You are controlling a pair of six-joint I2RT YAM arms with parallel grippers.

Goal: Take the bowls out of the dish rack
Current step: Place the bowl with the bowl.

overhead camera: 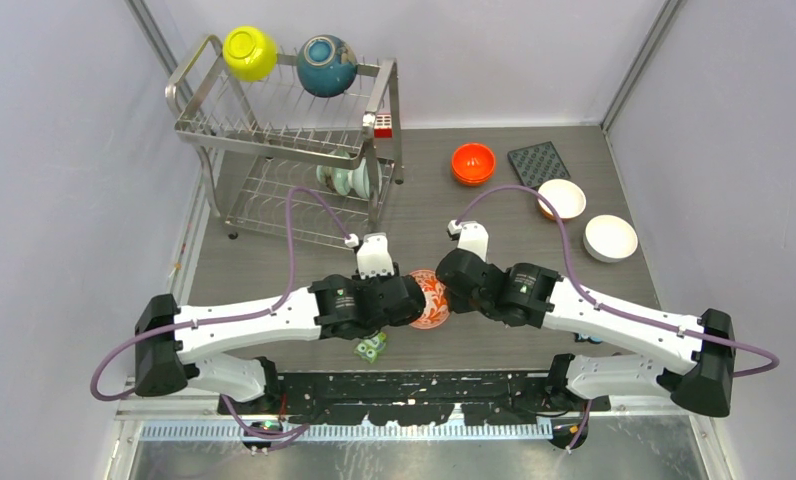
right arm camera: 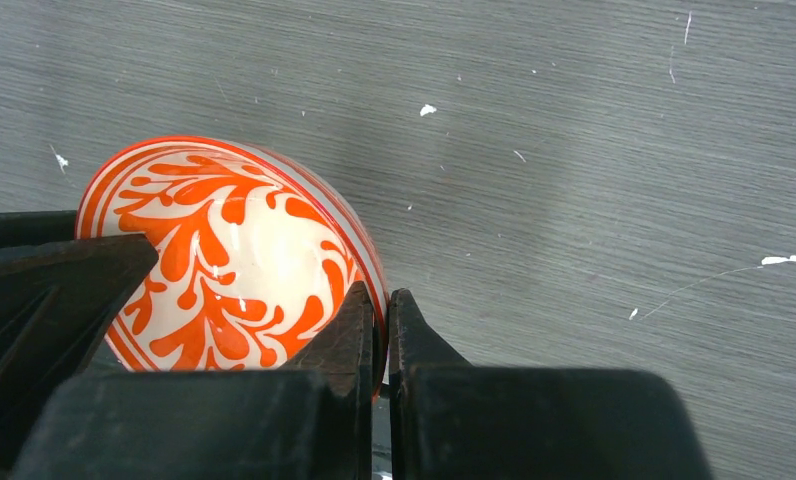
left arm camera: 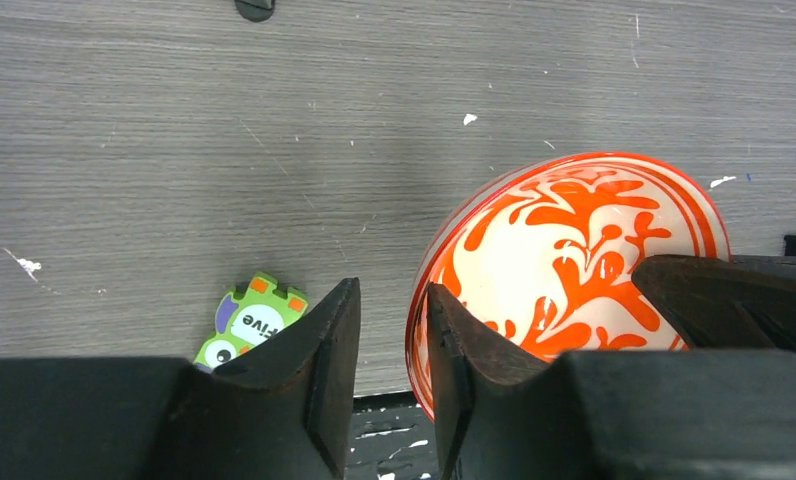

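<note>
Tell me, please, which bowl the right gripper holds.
The white bowl with orange-red flowers, rim pinched by the right gripper; the others lie elsewhere, untouched.

The steel-wire dish rack (overhead camera: 284, 140) stands at the table's far-left corner, a yellow-green bowl (overhead camera: 250, 52) and teal bowl (overhead camera: 326, 66) on edge on top and pale green bowls (overhead camera: 346, 180) below, while an orange bowl (overhead camera: 473, 163) and two white bowls (overhead camera: 562, 198) sit upright toward the far-right corner, and the red-flowered bowl (overhead camera: 430, 298) is at mid near edge.

Bright, even, diffuse light; faint soft shadows under rack (overhead camera: 274, 125). Small glare spots on bowl (right arm camera: 254, 250) glaze. Table (left arm camera: 224, 150) grain sharp; black fingers (left arm camera: 319, 370) featureless.
</note>
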